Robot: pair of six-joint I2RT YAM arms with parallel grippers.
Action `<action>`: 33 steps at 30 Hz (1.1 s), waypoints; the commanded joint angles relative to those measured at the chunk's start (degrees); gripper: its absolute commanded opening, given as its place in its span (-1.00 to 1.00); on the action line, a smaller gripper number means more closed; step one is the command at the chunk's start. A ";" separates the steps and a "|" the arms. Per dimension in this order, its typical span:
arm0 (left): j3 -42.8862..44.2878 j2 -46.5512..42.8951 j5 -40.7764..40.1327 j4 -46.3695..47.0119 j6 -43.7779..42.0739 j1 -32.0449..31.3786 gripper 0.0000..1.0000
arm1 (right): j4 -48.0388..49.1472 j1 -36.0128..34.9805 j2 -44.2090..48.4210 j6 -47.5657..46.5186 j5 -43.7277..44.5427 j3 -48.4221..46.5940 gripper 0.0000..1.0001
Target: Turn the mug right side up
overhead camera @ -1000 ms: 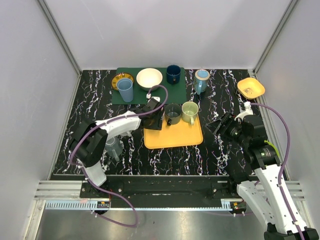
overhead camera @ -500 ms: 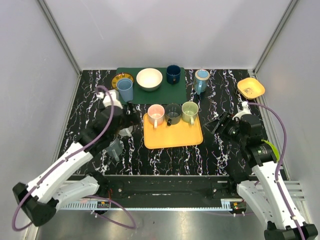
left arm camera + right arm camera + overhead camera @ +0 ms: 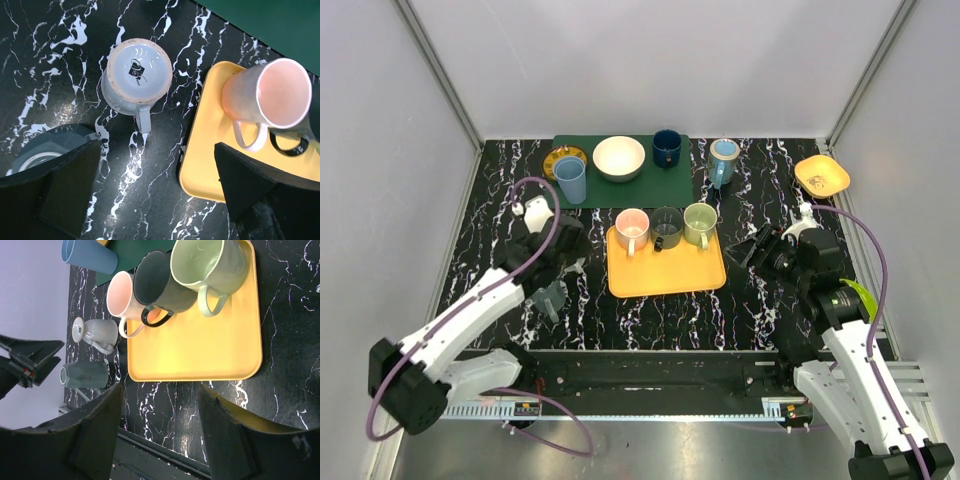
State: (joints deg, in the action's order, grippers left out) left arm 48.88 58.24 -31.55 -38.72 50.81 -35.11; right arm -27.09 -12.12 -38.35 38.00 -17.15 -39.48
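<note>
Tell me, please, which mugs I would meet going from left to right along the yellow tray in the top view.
pink mug → dark mug → pale green mug

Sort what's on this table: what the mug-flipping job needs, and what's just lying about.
Job: upside-down pale mug, base up beside the yellow tray; open left pincer hovering over it.
Lying about: yellow tray with its upright pink mug, dark mug, green mug; grey tumbler; blue tumbler; white bowl; orange dish.
</note>
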 commanded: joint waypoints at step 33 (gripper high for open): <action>2.01 25.43 6.85 8.75 9.75 7.51 0.30 | 4.33 -0.36 -0.41 0.23 -2.54 2.13 0.34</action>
State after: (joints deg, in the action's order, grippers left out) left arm 51.70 82.54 -26.57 -33.17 62.70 -28.53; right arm -25.06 -12.12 -38.41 38.63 -19.03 -37.60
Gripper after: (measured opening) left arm 0.664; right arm 0.668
